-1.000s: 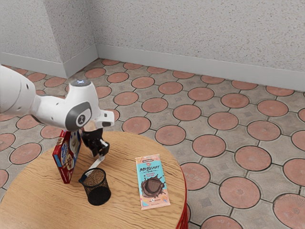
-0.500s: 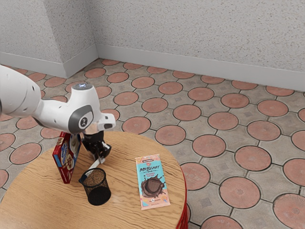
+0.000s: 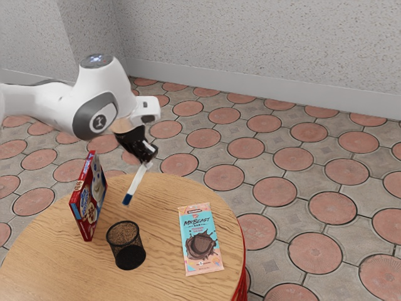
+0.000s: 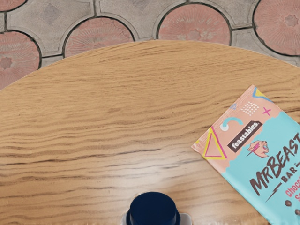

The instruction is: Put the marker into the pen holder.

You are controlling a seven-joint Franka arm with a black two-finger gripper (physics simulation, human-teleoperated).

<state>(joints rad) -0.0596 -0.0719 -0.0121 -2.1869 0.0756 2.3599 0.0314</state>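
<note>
My gripper (image 3: 148,162) is high over the back part of the table in the exterior view, shut on the white marker (image 3: 134,183). The marker slants down from the fingertips, its dark blue end lowest and in the air. The black mesh pen holder (image 3: 126,245) stands upright on the table, nearer the camera than the marker and apart from it. In the wrist view the marker's round dark blue end (image 4: 153,210) is at the lower edge.
A red cookie box (image 3: 89,199) stands upright at the exterior view's left of the pen holder. A chocolate bar (image 3: 200,239) lies flat toward the exterior view's right. The round wooden table (image 3: 164,269) ends in a curved edge (image 4: 159,42).
My hand has risen away from the pen holder with the marker. The marker's blue end, earlier at the holder's rim, is now clear of it. Holder, box and bar have stayed put.
</note>
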